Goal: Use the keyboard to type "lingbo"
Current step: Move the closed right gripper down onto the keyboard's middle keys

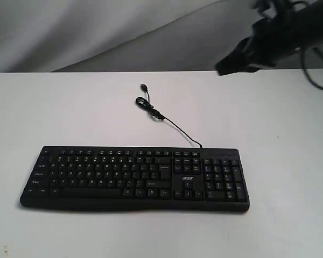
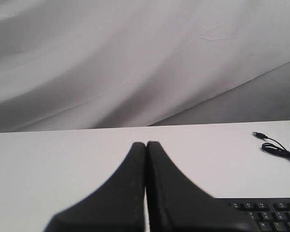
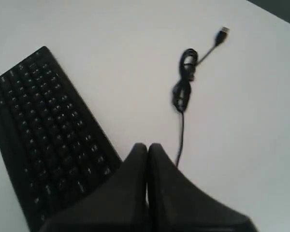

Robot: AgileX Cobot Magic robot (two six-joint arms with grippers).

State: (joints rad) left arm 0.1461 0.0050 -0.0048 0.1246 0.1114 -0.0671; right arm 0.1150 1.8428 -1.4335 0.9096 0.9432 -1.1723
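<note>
1. The keyboard (image 1: 134,177) lay low and flat across the near middle of the tabletop (image 1: 280,123); the air above its keys was open.
2. Its cable (image 1: 175,126) ran from the back edge toward the far side, bunched in a loose tangle and ending in a plug (image 1: 144,86) (a thin snag on the surface there).
3. Bare tabletop spread to the left, right and front of the keyboard.
4. The right pincer (image 1: 226,67), fingers pressed together, hung high over the far right, well apart from the keys.
5. The left pincer (image 2: 145,145), likewise closed tip to tip, sat off toward the keyboard's left side.
</note>
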